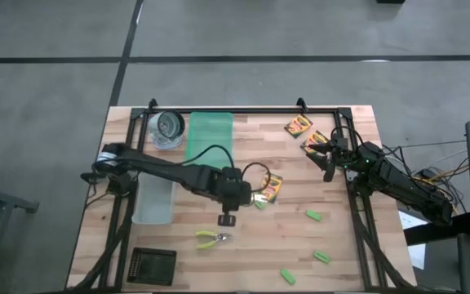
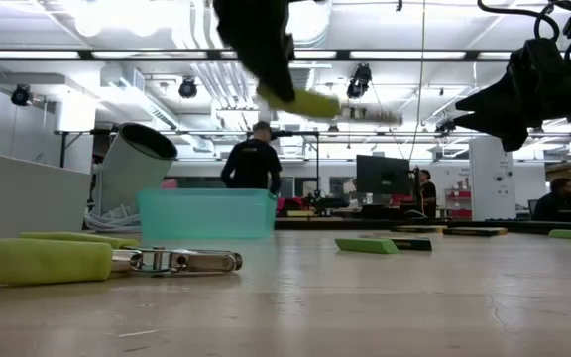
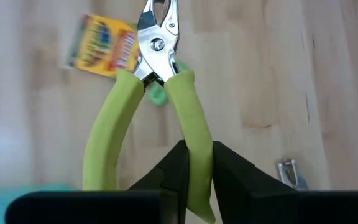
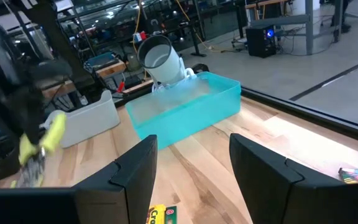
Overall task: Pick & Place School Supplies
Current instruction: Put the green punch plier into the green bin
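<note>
Left claw (image 3: 194, 180) is clenched on one handle of pliers (image 3: 157, 93), lifted above mid-desk (image 1: 243, 245) for carrying, while right claw (image 1: 330, 160) hovers released over crayon boxes (image 1: 298, 126) at the far right.

The left gripper (image 1: 251, 196) hangs over mid-table beside a crayon box (image 1: 271, 189), another pair of pliers (image 1: 211, 238) nearer the front; the right gripper (image 1: 326, 158) hovers by two crayon boxes (image 1: 307, 133)
</note>
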Robot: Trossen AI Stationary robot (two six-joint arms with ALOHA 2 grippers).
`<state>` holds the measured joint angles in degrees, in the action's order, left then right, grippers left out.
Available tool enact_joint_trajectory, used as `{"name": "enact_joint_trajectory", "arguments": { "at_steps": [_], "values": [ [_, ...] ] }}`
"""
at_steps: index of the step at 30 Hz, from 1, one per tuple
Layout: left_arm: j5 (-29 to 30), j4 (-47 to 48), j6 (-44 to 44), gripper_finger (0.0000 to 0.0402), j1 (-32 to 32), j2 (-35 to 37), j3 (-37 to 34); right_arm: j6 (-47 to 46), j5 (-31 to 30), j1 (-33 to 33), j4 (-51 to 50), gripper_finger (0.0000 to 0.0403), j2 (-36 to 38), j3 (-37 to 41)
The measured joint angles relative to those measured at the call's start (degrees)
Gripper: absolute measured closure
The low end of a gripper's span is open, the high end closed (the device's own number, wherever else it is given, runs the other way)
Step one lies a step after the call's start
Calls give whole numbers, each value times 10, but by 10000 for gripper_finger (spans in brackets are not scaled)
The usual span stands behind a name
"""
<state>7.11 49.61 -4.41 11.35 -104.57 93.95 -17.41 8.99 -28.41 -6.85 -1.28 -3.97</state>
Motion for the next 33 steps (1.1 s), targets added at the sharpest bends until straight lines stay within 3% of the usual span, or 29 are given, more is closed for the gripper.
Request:
{"name": "enact_joint_trajectory", "arguments": {
  "at_steps": [5, 11, 19, 28, 33],
  "values": [
    [38, 67, -14, 344, 0, 20, 59, 0, 0, 0, 0, 206, 0, 0],
    [78, 70, -17, 344, -1, 89, 43, 0, 0, 0, 0, 207, 0, 0],
    [160, 69, -18, 344, -5, 195, -45, 0, -1, 0, -1, 207, 0, 0],
    [161, 61, -82, 344, -39, 318, -188, 0, 0, 0, -2, 207, -1, 0],
    [153, 42, -98, 344, -70, 355, -229, 0, 0, 0, -2, 207, -1, 0]
  ]
}}
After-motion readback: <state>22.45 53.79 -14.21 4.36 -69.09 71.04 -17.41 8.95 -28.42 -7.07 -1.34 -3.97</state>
